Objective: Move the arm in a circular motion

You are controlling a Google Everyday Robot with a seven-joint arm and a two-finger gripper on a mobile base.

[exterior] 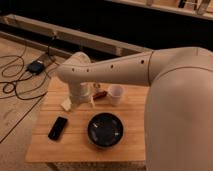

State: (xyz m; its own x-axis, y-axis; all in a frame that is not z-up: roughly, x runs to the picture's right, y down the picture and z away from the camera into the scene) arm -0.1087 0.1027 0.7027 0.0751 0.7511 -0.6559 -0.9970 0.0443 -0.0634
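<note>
The arm (120, 70) is cream-white, thick and dotted with small dark holes. It reaches from the right edge across to the left over a small wooden table (75, 145). At its elbow (75, 72) it bends down into a narrower wrist. The gripper (75, 102) hangs well above the table's back left part, mostly hidden by the wrist. A pale piece (66, 104) shows at its left side, well above the tabletop.
On the table lie a black phone (57, 128) at front left and a black bowl (105, 130) at the front middle. A white cup (115, 94) and a small reddish-brown item (100, 94) sit at the back. Cables and a dark box (36, 66) lie on the floor left.
</note>
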